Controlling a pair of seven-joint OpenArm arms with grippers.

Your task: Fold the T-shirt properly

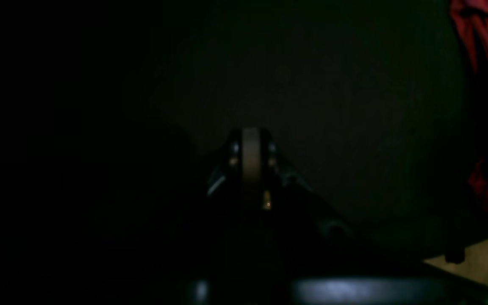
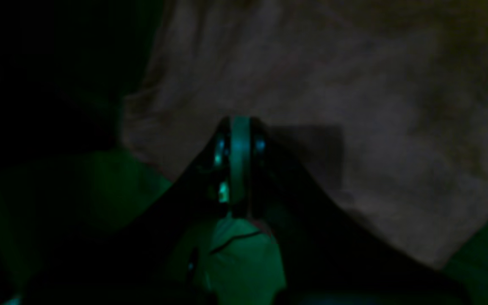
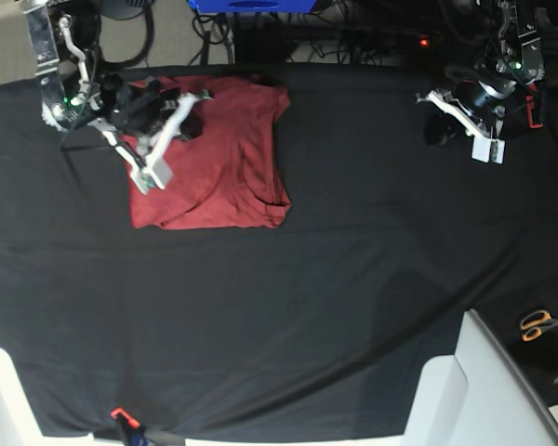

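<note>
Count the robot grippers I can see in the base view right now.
2. The right gripper is over the T-shirt at upper left; the left gripper is over the bare black tablecloth at upper right. None appear hidden.

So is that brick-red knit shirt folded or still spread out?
Partly folded: the brick-red knit shirt lies as a rough rectangle, a sleeve-like corner sticking out at upper right.

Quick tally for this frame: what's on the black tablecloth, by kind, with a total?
Red T-shirt: 1
Scissors, orange-handled: 1
Robot arm tools: 2, left tool and right tool
Total: 4
</note>
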